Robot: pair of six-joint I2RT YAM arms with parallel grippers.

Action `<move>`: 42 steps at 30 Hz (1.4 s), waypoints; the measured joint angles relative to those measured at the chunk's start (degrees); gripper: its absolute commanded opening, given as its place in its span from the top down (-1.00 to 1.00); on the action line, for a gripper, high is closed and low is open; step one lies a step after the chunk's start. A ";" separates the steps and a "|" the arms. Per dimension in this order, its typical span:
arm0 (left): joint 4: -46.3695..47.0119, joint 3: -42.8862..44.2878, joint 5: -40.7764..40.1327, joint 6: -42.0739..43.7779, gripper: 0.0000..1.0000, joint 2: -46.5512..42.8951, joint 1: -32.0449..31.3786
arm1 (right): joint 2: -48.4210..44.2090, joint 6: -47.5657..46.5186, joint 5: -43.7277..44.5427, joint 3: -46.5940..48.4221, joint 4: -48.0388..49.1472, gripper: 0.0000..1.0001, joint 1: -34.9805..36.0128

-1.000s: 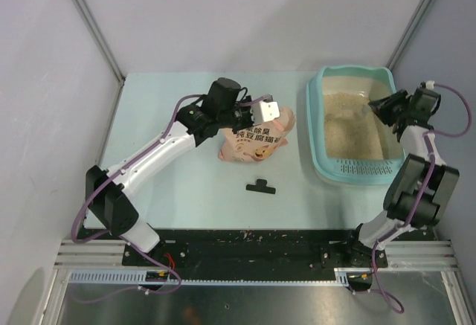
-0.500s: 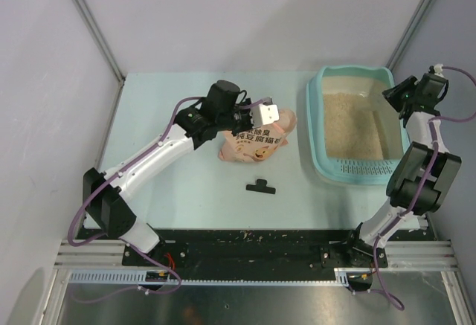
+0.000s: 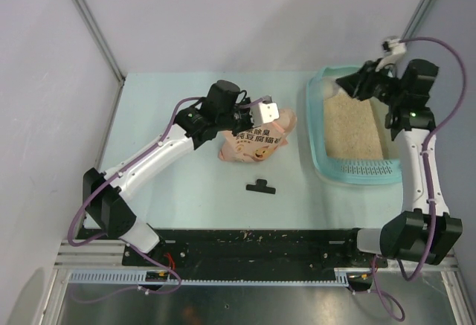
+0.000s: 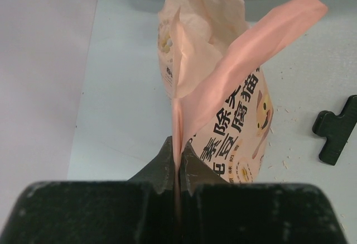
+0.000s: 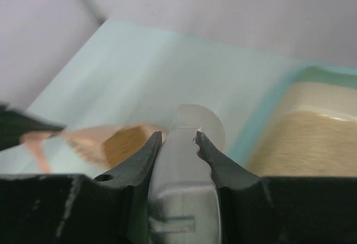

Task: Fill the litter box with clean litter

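The teal litter box (image 3: 315, 135) sits at the right of the table, with beige clean litter (image 3: 353, 128) spread over its floor. My right gripper (image 3: 354, 84) hovers above the box's far left corner. It is shut on the handle of a clear plastic scoop (image 5: 187, 166), and the box's teal rim (image 5: 262, 115) and litter (image 5: 315, 138) show to the right. A peach-pink cat-print bag (image 3: 253, 140) stands left of the box. My left gripper (image 3: 262, 109) is shut on the bag's top flap (image 4: 177, 118), pinching it flat between the jaws (image 4: 177, 157).
A black clip (image 3: 261, 186) lies on the table in front of the bag, also visible in the left wrist view (image 4: 334, 132). Grey walls with metal posts close in the table at left, back and right. Stray crumbs dot the table by the bag.
My right arm has swung from the box's right side up and leftward to above its far left corner, still carrying the scoop. The left arm and bag have not moved.
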 measured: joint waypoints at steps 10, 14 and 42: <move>0.33 -0.31 -0.55 -2.36 1.00 -0.26 0.00 | 4.22 -5.73 -7.02 0.61 -9.29 1.00 15.06; 0.44 -0.68 -0.50 -2.58 1.00 -0.76 0.00 | 8.61 -9.46 -6.64 1.77 -10.56 1.00 18.08; 1.40 -1.92 -3.58 -17.14 1.00 -2.03 -0.11 | 19.23 2.97 32.76 -1.25 -9.29 1.00 38.53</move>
